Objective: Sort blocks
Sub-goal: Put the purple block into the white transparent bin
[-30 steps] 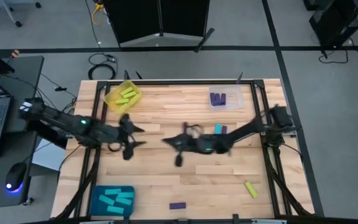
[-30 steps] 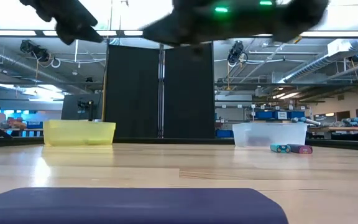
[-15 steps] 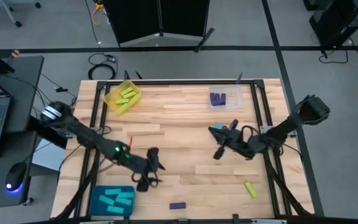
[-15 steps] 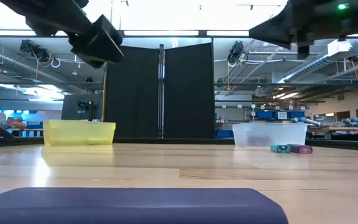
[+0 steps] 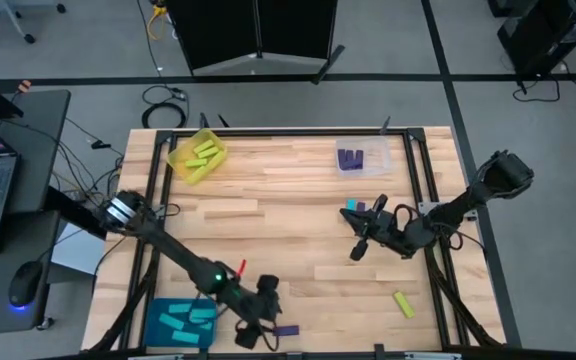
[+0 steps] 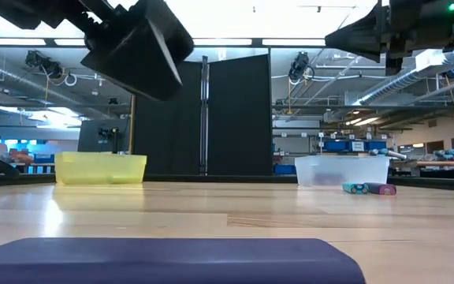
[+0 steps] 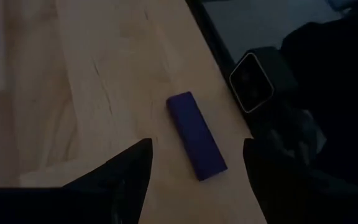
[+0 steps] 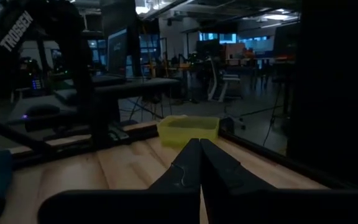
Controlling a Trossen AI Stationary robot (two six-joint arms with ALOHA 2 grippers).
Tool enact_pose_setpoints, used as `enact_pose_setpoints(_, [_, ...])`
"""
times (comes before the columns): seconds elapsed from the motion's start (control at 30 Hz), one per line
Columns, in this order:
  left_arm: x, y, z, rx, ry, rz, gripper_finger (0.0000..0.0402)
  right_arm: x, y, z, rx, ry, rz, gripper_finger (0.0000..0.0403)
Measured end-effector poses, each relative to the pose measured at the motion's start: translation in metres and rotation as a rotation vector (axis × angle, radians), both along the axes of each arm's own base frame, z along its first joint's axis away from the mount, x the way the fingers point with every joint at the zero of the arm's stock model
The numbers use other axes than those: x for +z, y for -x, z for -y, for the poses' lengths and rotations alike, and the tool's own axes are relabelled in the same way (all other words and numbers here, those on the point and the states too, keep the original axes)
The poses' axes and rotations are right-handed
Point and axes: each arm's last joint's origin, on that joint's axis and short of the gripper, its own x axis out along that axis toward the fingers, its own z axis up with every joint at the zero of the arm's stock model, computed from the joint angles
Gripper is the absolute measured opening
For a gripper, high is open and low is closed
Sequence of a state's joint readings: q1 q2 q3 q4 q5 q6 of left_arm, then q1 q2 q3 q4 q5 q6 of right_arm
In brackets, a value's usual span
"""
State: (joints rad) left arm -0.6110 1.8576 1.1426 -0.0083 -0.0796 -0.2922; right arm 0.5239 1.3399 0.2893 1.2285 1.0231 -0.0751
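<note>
Purple block [image 7: 196,135] lies loose at the table's [image 5: 288,210] near edge, left gripper [image 7: 194,163] poised over it, fingers spread and empty to straddle it, while the right gripper [image 5: 358,250], closed on nothing, waits near the right edge.

Robotics lab — exposed ceiling ducts [image 6: 22,67]

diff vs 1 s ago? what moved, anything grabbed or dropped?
The left gripper swung from mid-table to the near edge and now hovers open over the dark purple block, not gripping it. The right gripper pulled back from the centre toward the right side, shut and empty. Nothing was grabbed or dropped. The loose blocks and the yellow tray, teal tray and clear tray stayed put.
</note>
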Motion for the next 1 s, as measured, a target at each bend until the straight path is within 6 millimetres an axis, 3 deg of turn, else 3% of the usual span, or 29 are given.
enact_pose_setpoints(0.33, [-0.015, -0.014, 0.023, 0.052, -0.039, -0.108, 0.0292, 0.000, 0.004, -0.010, 0.083, -0.015, 0.010, 0.0011])
enact_pose_setpoints(0.53, [-0.010, -0.017, 0.025, 0.092, -0.058, -0.078, 0.0296, -0.005, -0.001, -0.018, 0.191, -0.060, -0.040, 0.0011])
enact_pose_setpoints(0.8, [0.020, -0.015, 0.018, 0.222, -0.156, 0.083, 0.0296, 0.007, -0.043, -0.053, 0.461, -0.094, -0.291, 0.0014])
enact_pose_setpoints(1.0, [0.061, 0.008, 0.012, 0.328, -0.297, 0.202, 0.0296, 0.000, -0.082, -0.093, 0.632, -0.091, -0.454, 0.0051])
